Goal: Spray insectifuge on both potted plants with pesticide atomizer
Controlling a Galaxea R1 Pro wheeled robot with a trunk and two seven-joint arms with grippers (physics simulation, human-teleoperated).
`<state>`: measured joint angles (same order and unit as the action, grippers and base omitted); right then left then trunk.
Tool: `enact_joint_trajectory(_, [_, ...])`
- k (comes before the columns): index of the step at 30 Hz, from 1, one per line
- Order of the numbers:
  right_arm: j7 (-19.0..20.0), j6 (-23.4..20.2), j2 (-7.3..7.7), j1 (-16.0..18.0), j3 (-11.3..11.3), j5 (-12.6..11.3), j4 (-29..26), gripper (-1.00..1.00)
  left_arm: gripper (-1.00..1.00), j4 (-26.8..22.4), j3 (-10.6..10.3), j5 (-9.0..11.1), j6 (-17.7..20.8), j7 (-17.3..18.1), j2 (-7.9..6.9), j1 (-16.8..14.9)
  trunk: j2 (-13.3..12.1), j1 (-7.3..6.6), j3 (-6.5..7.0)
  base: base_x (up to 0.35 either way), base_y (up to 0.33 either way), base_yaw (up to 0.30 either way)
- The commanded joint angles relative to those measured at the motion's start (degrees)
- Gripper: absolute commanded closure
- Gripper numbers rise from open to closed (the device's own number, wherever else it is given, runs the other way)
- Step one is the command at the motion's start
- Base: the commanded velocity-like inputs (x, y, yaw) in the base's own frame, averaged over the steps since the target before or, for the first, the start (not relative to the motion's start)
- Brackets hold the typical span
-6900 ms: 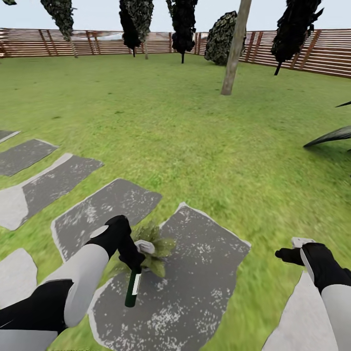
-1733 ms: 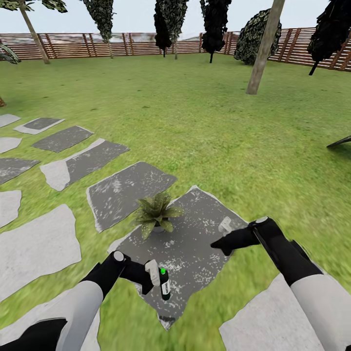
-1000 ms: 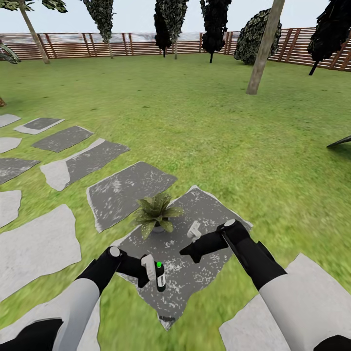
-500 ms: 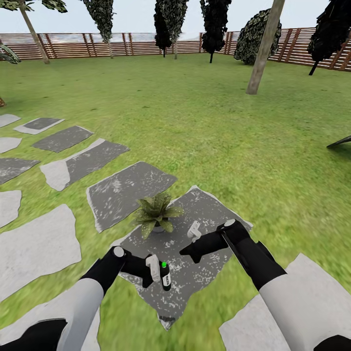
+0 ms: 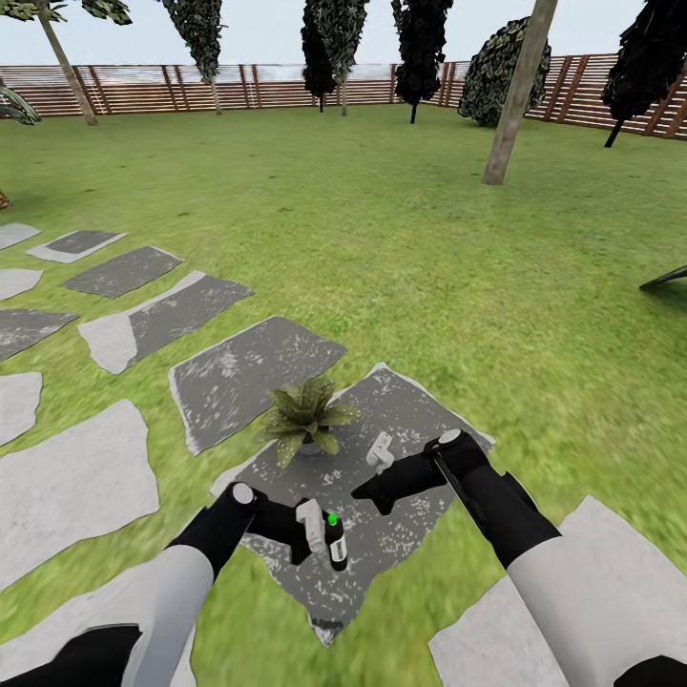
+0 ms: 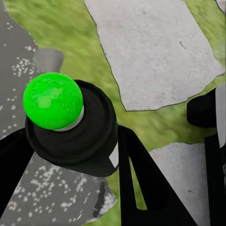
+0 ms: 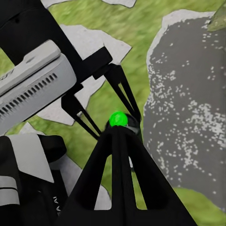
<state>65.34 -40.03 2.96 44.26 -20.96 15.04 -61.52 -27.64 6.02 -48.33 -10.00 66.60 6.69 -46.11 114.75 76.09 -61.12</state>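
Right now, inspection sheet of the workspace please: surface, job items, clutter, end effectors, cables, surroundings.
Surface: green lawn with grey stepping stones.
Job's things: pesticide atomizer, upright, green dot on top, over the dark stone near one potted plant, which sits at that stone's edge.
Clutter: nothing seen.
End effectors: left end effector shut on the atomizer; right end effector carries nothing, whether its fingers are open or shut cannot be told.
Cables: nothing seen.
Surroundings: brown slatted fence, dark trees, a bare trunk.
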Motion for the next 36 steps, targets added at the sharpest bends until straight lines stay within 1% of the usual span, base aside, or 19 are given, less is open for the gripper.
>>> enact_joint_trajectory(1, [0.25,-0.33,0.02,0.04,-0.05,0.34,-0.09,1.0,1.0,-0.04,0.48,-0.61,-0.63,0.11,0.25,-0.03,0.02,-0.01,-0.04,0.0,0.0,0.0])
enact_joint_trajectory(5, [0.16,-0.32,0.02,0.04,-0.05,0.34,0.04,1.0,1.0,-0.04,0.48,-0.54,-0.63,0.11,0.56,-0.04,0.02,-0.01,-0.04,0.0,0.0,0.0])
enact_joint_trajectory(12, [0.05,-0.24,0.02,0.04,-0.05,0.34,0.32,1.0,1.0,-0.06,0.46,-0.47,-0.63,0.18,0.66,-0.04,0.02,-0.01,-0.04,0.0,0.0,0.0])
enact_joint_trajectory(13, [0.05,-0.24,0.02,0.04,-0.05,0.34,0.33,1.0,1.0,-0.05,0.44,-0.46,-0.6,0.25,0.74,-0.04,0.02,-0.01,-0.04,0.0,0.0,0.0])
enact_joint_trajectory(14, [0.05,-0.23,0.02,0.04,-0.05,0.34,0.34,1.0,1.0,-0.1,0.44,-0.45,-0.58,0.93,1.27,-0.04,0.02,-0.01,-0.04,0.0,0.0,0.0])
enact_joint_trajectory(17, [0.05,-0.23,0.02,0.04,-0.05,0.34,0.35,1.0,1.0,-0.12,0.4,-0.45,-0.55,1.56,1.71,-0.04,0.02,-0.01,-0.04,0.0,0.0,0.0])
enact_joint_trajectory(32, [0.05,-0.23,0.09,0.04,0.04,0.34,0.38,1.0,1.0,-0.55,0.48,-0.36,-0.38,2.0,2.6,-0.04,0.02,-0.01,-0.04,0.0,0.0,0.0])
enact_joint_trajectory(36, [0.05,-0.23,0.11,0.04,0.03,0.34,0.35,1.0,1.0,-2.3,0.54,-0.28,-0.35,3.93,2.7,-0.04,0.02,-0.01,-0.04,0.0,0.0,0.0])
